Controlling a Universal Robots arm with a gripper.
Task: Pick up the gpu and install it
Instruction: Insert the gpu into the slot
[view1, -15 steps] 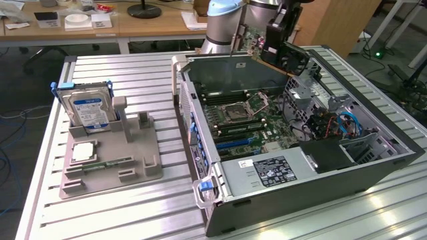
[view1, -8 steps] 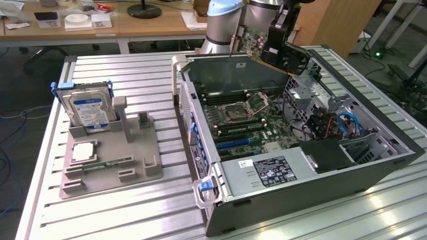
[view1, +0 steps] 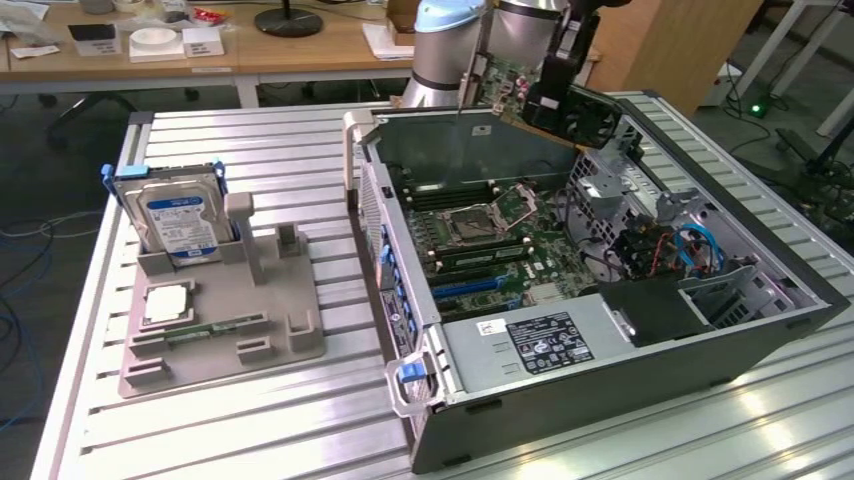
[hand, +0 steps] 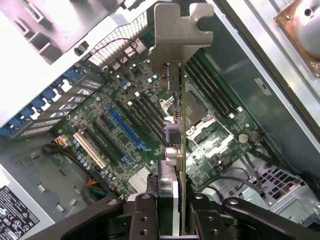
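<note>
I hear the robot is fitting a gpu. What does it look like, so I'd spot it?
Find the big open computer case. Above it, the gripper is clamped on the gpu: a thin flat card with a green circuit face and a silvery metal bracket. Unlike the blue-labelled hard drive standing in the grey holder, it hangs in the air.

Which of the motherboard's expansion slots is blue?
The long blue slot, lying between black slots. The white slot sits farther from the gpu, which the gripper holds clamped edge-on.
</note>
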